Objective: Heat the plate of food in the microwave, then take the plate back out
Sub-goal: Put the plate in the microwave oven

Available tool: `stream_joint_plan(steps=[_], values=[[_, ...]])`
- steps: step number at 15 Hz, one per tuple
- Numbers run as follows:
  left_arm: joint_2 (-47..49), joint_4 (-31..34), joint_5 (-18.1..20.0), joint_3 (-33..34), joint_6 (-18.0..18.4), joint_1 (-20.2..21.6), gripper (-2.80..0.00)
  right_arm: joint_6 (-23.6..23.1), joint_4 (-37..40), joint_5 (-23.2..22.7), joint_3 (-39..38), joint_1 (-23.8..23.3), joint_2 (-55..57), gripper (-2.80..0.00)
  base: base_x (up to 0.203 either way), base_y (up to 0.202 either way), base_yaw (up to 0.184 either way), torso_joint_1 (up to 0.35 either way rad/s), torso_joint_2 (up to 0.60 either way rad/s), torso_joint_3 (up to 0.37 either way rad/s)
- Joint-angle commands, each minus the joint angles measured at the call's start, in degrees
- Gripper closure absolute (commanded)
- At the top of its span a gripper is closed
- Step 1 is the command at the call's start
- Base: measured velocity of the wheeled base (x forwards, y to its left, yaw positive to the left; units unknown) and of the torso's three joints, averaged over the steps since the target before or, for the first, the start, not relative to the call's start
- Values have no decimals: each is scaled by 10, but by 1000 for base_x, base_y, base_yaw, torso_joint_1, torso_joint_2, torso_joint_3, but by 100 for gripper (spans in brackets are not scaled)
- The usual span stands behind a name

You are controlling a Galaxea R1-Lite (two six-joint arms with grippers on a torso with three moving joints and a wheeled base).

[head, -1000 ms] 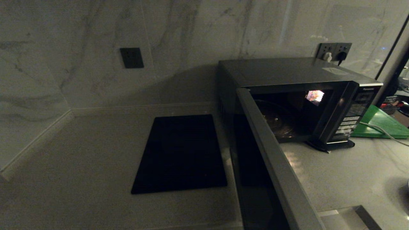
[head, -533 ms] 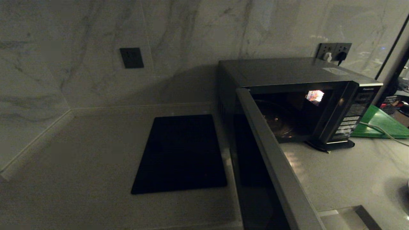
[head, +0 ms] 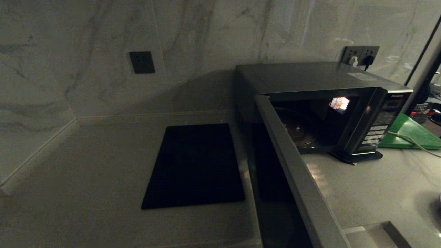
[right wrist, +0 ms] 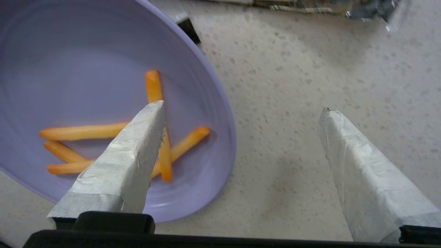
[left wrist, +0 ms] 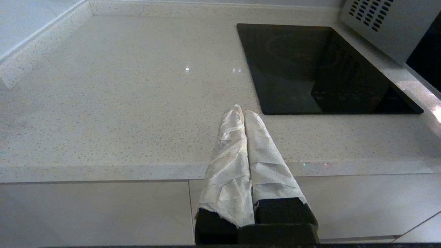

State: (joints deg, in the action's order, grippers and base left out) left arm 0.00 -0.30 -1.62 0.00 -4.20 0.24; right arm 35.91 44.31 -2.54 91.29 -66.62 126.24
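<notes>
The microwave [head: 310, 79] stands at the back right of the counter with its door [head: 293, 165] swung wide open toward me and an empty glass turntable [head: 298, 131] inside. The plate of food [right wrist: 86, 69], pale lavender with orange sticks [right wrist: 82, 131], shows only in the right wrist view, resting on the speckled counter. My right gripper [right wrist: 243, 107] hangs open just above it, one finger over the plate's inside, the other over bare counter, the rim between them. My left gripper [left wrist: 241, 111] is shut on nothing at the counter's front edge. Neither arm shows in the head view.
A flat black cooktop [head: 196, 165] lies on the counter left of the microwave. A green board [head: 410, 134] with a white cable [head: 410, 140] across it sits to the microwave's right. Wall sockets [head: 360, 55] are behind it. The open door juts out past the counter's front.
</notes>
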Motion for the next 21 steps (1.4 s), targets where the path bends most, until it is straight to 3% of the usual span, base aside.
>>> stream_joint_plan(steps=[1,21], values=[[0,0,0,0,0,0,0,3,2,-2,8,0,11,-280,0,0,0,0,0,0],[1,0,0,0,0,0,0,1,3,2,34,8,42,-280,0,0,0,0,0,0]])
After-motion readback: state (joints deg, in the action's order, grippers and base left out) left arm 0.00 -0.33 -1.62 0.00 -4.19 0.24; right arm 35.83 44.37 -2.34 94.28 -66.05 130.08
